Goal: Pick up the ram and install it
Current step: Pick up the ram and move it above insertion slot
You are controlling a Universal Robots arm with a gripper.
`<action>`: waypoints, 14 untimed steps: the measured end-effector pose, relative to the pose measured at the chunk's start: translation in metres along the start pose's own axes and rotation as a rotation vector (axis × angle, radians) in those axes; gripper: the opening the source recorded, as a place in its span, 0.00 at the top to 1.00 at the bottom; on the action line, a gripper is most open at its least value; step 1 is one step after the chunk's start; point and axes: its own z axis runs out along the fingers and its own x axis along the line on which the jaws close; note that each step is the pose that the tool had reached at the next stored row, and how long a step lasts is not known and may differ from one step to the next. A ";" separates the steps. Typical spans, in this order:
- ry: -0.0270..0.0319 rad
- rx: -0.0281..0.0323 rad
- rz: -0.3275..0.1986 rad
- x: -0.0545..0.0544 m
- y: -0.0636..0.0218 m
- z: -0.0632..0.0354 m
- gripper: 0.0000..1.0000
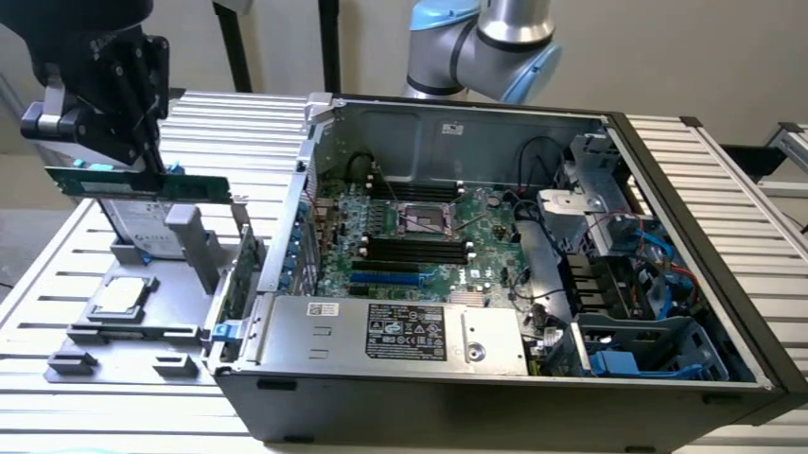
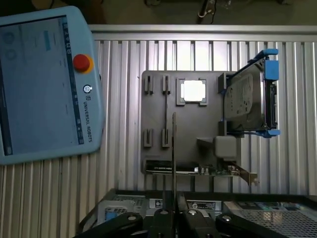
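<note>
**Ram point(image 1: 139, 186) pinched in the gripper point(image 1: 154, 165), held over the parts holder**

You have the gripper nearly closed, clamped on the ram's upper edge. The green stick hangs level above the grey parts holder point(image 1: 139, 333) on the worktop point(image 1: 38, 284), to the exterior view's left of the open computer case point(image 1: 378, 416). It appears clear of the holder, though the angle makes this uncertain.

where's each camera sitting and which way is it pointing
Exterior view: off the arm, above the table, looking down into the open computer case; the arm and the end effector show.
Wrist view: on the wrist, looking down along the end effector onto the grey parts holder.
Shared: the ram gripped in the end effector, the grey parts holder, the CPU.
</note>
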 end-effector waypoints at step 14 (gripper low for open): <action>-0.0001 -0.0001 0.000 -0.021 -0.0352 -0.0037 0.87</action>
